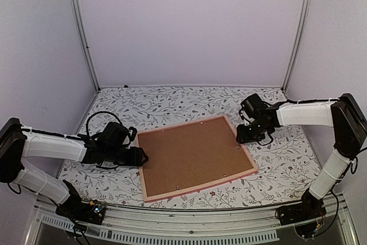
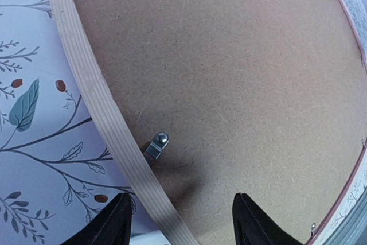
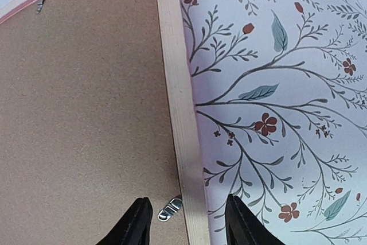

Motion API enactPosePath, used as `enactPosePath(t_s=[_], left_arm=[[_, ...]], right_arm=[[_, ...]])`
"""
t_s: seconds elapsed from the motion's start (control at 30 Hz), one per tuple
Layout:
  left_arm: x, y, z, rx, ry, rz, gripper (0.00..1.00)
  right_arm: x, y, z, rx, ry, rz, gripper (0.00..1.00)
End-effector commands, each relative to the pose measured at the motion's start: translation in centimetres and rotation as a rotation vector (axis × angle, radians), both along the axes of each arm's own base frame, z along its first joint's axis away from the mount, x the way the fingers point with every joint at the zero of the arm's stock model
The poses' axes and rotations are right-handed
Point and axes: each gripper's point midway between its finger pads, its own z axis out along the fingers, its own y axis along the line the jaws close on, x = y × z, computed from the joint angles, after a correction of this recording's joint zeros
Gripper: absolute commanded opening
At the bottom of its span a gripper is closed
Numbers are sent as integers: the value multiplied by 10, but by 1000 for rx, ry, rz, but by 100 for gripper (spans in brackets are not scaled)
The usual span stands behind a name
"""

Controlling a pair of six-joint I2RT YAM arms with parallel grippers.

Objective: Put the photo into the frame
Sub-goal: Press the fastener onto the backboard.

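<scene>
Top external — right claw (image 1: pixel 245 136) straddles frame (image 1: pixel 200 186).

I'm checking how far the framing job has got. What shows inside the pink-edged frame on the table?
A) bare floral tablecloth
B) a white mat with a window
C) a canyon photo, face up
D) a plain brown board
D: a plain brown board fills the frame edge to edge, with a small metal clip at its rim.
</scene>
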Motion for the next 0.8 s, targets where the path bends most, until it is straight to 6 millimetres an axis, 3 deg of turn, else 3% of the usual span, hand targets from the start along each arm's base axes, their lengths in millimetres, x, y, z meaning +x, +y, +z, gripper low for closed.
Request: enactPosePath(t_s=[0.0, 0.5, 0.77], left_arm=[[4, -7, 5, 3, -20, -25, 62], [1, -5, 3, 12, -15, -25, 62], [1, -4, 4, 11, -16, -23, 62]], right_arm=[[5, 8, 16, 51, -19, -10, 48], [0, 2, -22, 0, 61, -36, 49], [-6, -2, -26, -1, 75, -40, 39]])
